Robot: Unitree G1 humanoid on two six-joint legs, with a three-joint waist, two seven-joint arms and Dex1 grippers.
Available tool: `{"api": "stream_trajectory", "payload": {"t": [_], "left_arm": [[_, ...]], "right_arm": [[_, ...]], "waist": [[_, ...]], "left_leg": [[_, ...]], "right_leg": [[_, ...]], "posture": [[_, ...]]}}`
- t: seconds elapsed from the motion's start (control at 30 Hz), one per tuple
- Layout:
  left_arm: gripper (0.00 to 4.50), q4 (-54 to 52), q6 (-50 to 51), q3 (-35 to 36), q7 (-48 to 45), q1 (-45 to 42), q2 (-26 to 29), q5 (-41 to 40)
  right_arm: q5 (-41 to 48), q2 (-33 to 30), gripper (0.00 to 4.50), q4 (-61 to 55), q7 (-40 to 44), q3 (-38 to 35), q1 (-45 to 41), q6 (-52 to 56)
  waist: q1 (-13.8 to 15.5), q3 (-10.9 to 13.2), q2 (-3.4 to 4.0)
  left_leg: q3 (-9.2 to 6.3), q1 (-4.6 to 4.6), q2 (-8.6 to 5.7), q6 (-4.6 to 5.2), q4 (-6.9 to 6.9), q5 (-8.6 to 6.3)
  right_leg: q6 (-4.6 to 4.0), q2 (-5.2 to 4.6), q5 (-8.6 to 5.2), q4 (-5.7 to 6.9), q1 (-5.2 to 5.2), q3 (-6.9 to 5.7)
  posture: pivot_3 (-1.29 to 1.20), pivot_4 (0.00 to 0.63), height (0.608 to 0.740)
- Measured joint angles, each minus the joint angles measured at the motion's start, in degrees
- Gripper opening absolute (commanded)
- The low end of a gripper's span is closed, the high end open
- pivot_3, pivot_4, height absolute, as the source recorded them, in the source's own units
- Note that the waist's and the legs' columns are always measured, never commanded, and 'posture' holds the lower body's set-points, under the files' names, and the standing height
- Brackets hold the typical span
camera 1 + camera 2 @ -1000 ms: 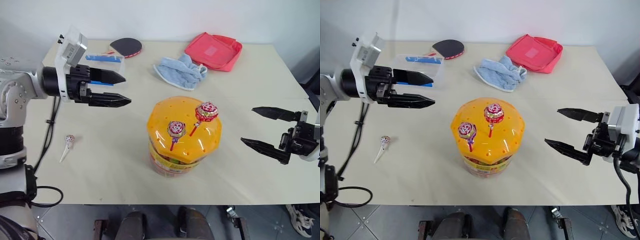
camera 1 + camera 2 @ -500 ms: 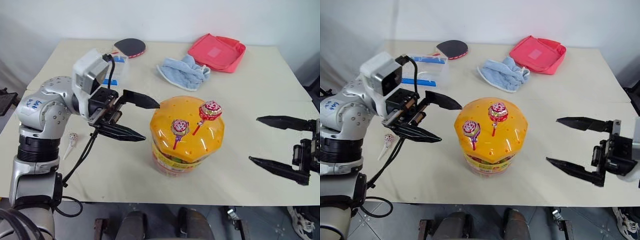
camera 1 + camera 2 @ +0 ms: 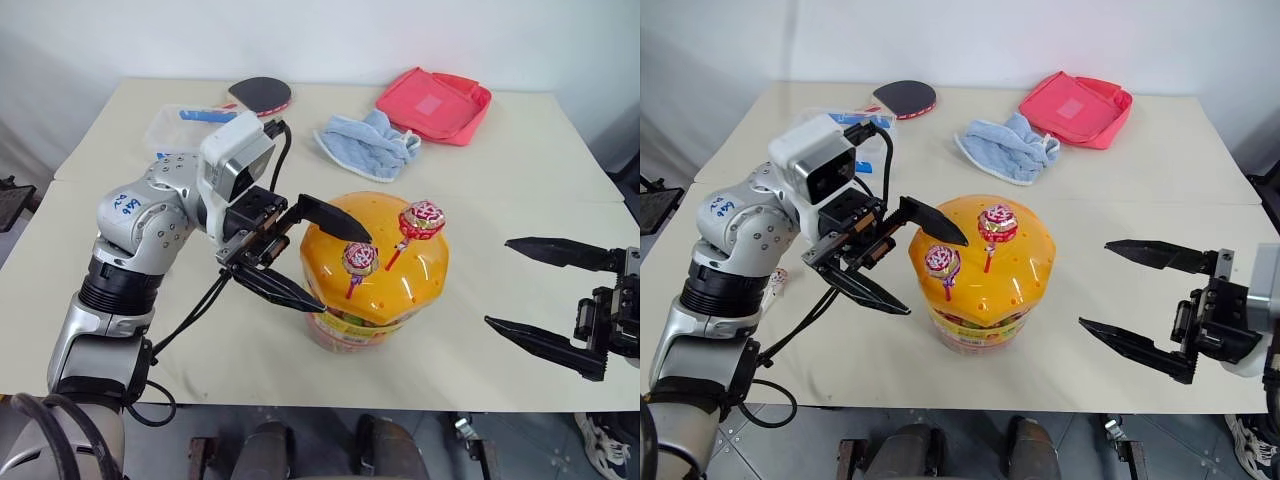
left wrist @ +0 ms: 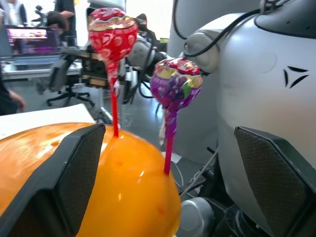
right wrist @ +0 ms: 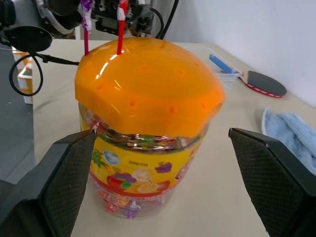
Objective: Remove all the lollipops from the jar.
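Two lollipops (image 3: 359, 259) (image 3: 420, 219) stand upright in the orange lid of one jar (image 3: 372, 270) on the counter (image 3: 520, 180). A third lollipop (image 3: 776, 282) lies left of the jar. The left hand (image 3: 318, 262) gapes open beside the lid; the right hand (image 3: 527, 287) waits open, apart.

Jar (image 5: 148, 163): clear plastic wall, printed glossy label; domed orange lid (image 3: 372, 255) of smooth, shiny plastic with pinholes. Lollipops (image 4: 175, 86): crinkled shiny foil-like wrappers, thin plastic-looking sticks. Bench (image 3: 500, 190): matt cream top, smooth. Towel (image 3: 368, 140): soft blue cloth, nubby. Pouch (image 3: 432, 104): pink fabric, matt. Left gripper (image 3: 312, 255): matt black fingers (image 4: 74, 173), fine textured pads.
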Motion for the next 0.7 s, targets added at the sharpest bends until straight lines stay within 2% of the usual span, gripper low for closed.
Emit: {"api": "stream_trajectory", "payload": {"t": [0.17, 0.27, 0.57, 0.7], "left_arm": [[4.45, -1.6, -2.1, -2.3, 0.0, -1.6, 0.7, 1.8], [3.88, -3.1, -2.9, -3.4, 0.0, -2.1, 1.1, 2.6], [1.38, -4.0, -1.5, -3.6, 0.0, -2.0, 1.1, 3.9], [0.11, -3.9, -1.2, -3.2, 0.0, -2.1, 0.9, 4.1]], "right_arm": [[-0.7, 0.3, 4.5, 0.0, -0.8, 0.0, 0.4, -0.2], [-1.2, 0.5, 4.5, 0.0, -1.3, 0.0, 0.4, -0.5], [-1.6, 0.9, 4.5, 0.0, -1.8, 0.0, 0.5, -1.2], [-1.6, 0.9, 4.5, 0.0, -1.7, -0.3, 0.5, -1.2]], "waist": [[0.2, 0.0, 0.0], [0.4, 0.0, 0.01], [0.5, 0.0, 0.0], [0.5, 0.0, 0.0]], "left_leg": [[-0.02, 0.01, -0.01, 0.02, 0.01, -0.01], [-0.02, 0.04, -0.01, 0.03, 0.01, -0.02], [-0.02, 0.02, 0.0, 0.03, 0.03, -0.02], [-0.02, 0.02, 0.0, 0.04, 0.03, -0.02]], "right_leg": [[0.0, 0.0, 0.0, -0.03, 0.04, -0.01], [0.0, 0.0, 0.0, -0.04, 0.07, 0.0], [0.0, 0.0, 0.0, -0.03, 0.06, 0.0], [0.0, 0.0, 0.0, -0.04, 0.06, 0.0]], "posture": [[0.0, 0.15, 0.74], [0.0, 0.15, 0.74], [0.0, 0.15, 0.74], [0.0, 0.15, 0.74]]}}
